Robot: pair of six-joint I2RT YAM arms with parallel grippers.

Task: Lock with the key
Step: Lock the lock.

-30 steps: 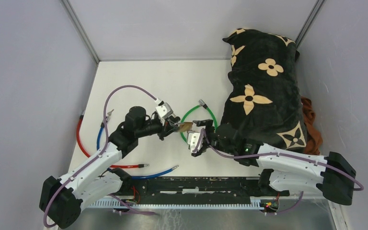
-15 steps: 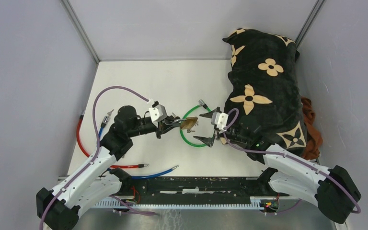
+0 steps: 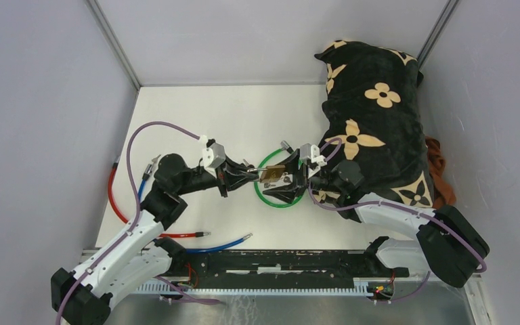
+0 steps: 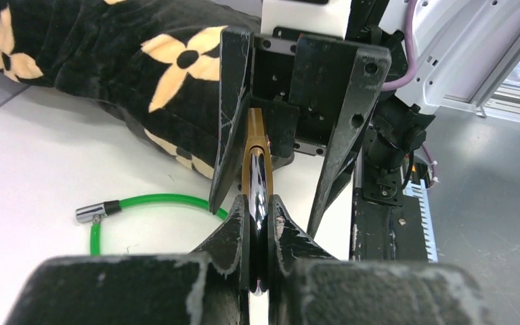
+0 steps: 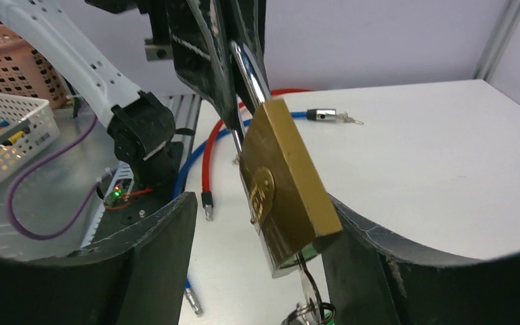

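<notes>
A brass padlock [image 3: 272, 173] hangs in the air over the table's middle, held by its steel shackle [image 4: 258, 184]. My left gripper [image 3: 249, 174] is shut on that shackle. In the right wrist view the padlock [image 5: 284, 176] tilts, and a key [image 5: 306, 284] on a ring sticks out of its underside. My right gripper [image 3: 291, 177] is open with one finger on each side of the padlock body. Its left finger [image 5: 156, 250] stands well apart from the brass, while its right finger [image 5: 359, 264] is close against the body's edge.
A green cable loop [image 3: 271, 200] lies on the table under the padlock. A black pillow with tan flowers [image 3: 372, 128] fills the right side, with a rust cloth [image 3: 441, 176] behind it. Red [image 3: 115, 203] and blue [image 3: 223, 245] cables lie at the left front.
My right gripper swung up and left to the padlock, and its jaws have narrowed around the body. My left gripper rose, still holding the shackle.
</notes>
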